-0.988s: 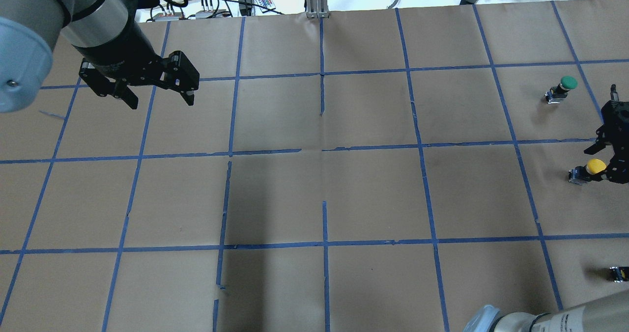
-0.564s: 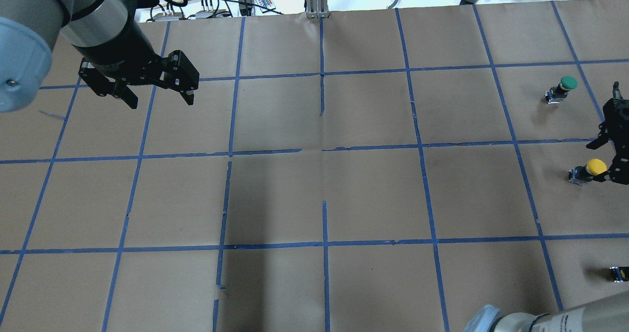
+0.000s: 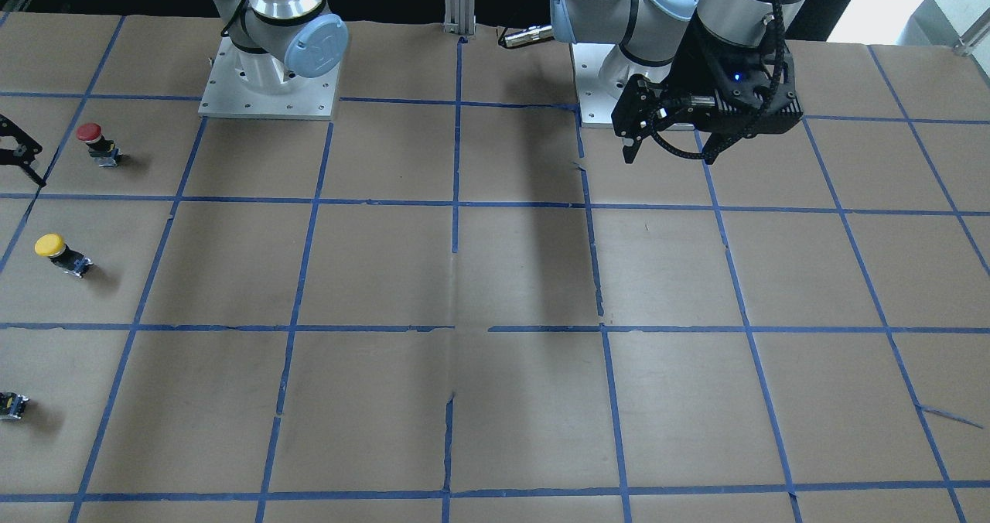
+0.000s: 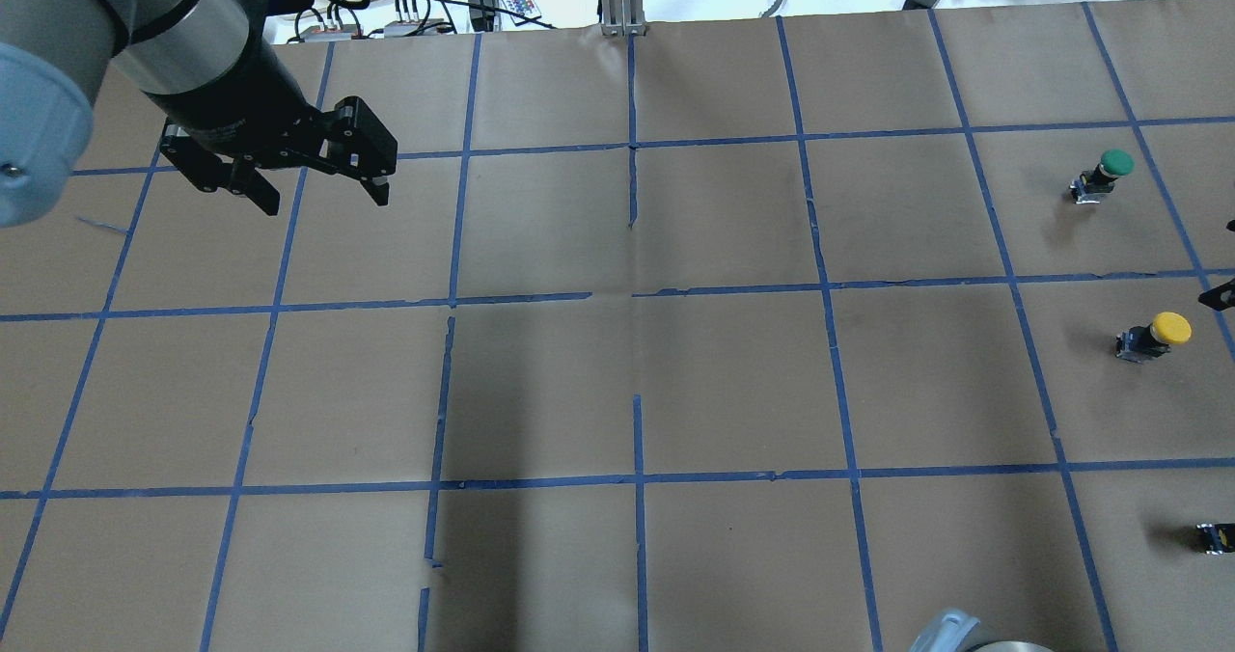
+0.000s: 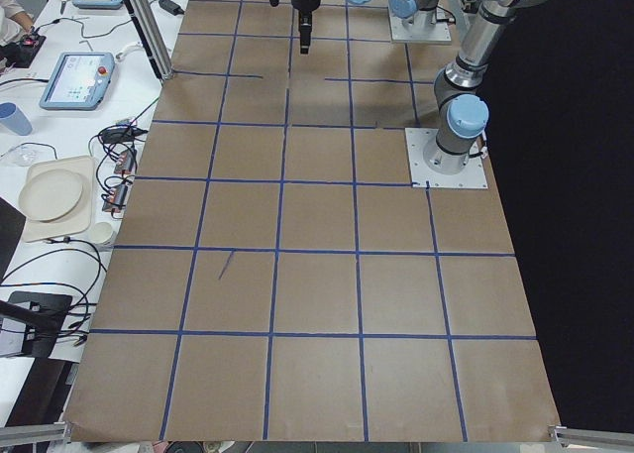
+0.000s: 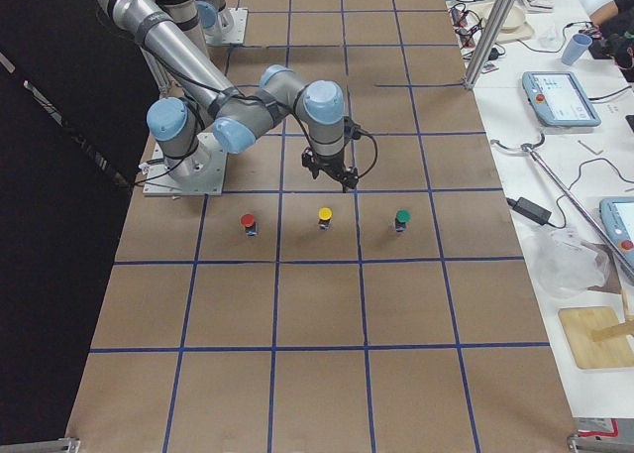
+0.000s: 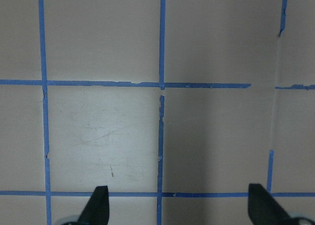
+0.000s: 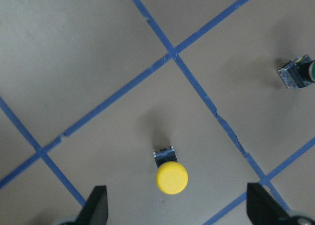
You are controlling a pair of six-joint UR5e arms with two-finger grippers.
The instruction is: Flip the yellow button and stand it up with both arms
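Right gripper [image 8: 175,195] hangs clear above the yellow button [image 8: 171,175], fingers spread wide and touching nothing, wrist pointing down at the table [image 4: 675,382]; judged a let-go posture. Button stands cap up on its contact block, between a red-capped button [image 6: 248,221] and a green-capped button [image 6: 401,218], so the flip appears complete. Far across, left gripper [image 4: 318,184] hovers likewise spread, empty, well apart.

Even, diffuse light from above falls on the brown worktop [image 4: 733,382] without glare. A broad, soft-edged shadow band darkens the worktop's middle in the overhead and front-facing views. The yellow button [image 8: 172,177] throws only a faint, blurry shadow, and the left wrist view looks pale and washed out, dimmer across its right half.
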